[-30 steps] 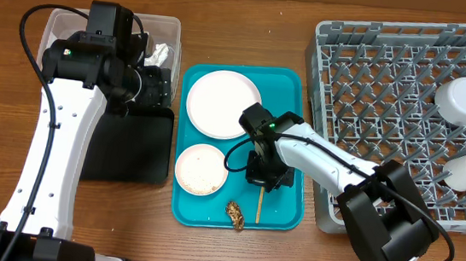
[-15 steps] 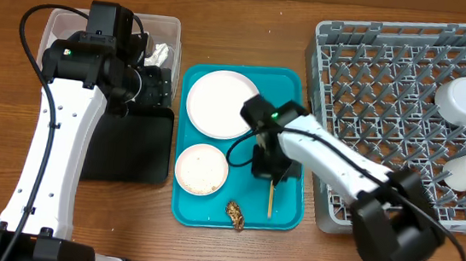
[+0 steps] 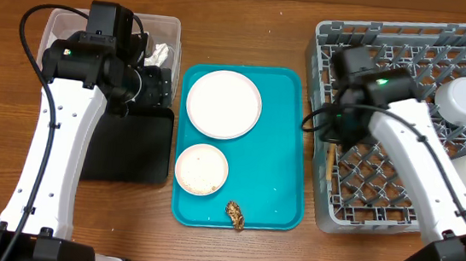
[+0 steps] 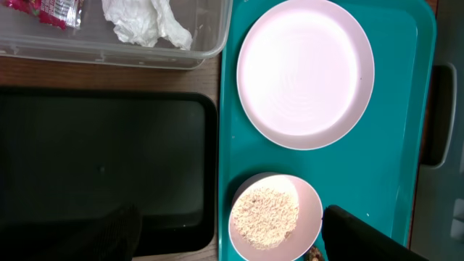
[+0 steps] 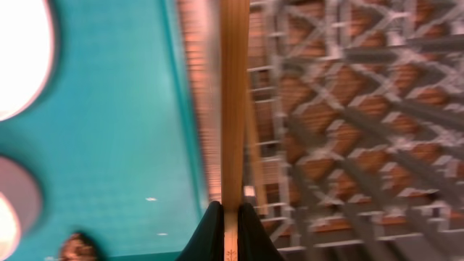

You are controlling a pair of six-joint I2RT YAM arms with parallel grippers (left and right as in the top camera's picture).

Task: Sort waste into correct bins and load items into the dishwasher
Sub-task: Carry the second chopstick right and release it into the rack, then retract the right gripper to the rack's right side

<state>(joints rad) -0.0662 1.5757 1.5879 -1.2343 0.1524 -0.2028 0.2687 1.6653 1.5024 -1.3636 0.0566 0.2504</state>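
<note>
Tightly, right hand (image 5: 225,212) pinches chopsticks (image 5: 233,101) at rack (image 5: 348,167) edge; teal tray (image 5: 109,145) beside.

**Non-task items: teal tray, wood surface**

Teal tray (image 3: 286,153): rectangular, rounded corners, low raised rim, lying flat on the surface (image 3: 252,21). It sits between the two grippers, to the right of the left gripper (image 3: 153,88) and just left of the right gripper (image 5: 230,212). In the right wrist view its teal floor (image 5: 109,109) fills the area left of the gripper, blurred. In the left wrist view the tray (image 4: 395,109) lies ahead and to the right of the gripper, long rim running top to bottom.

Surface: brown wood grain, showing on all sides of the tray. A thin strip of it (image 4: 109,78) lies ahead-left of the left gripper.
</note>
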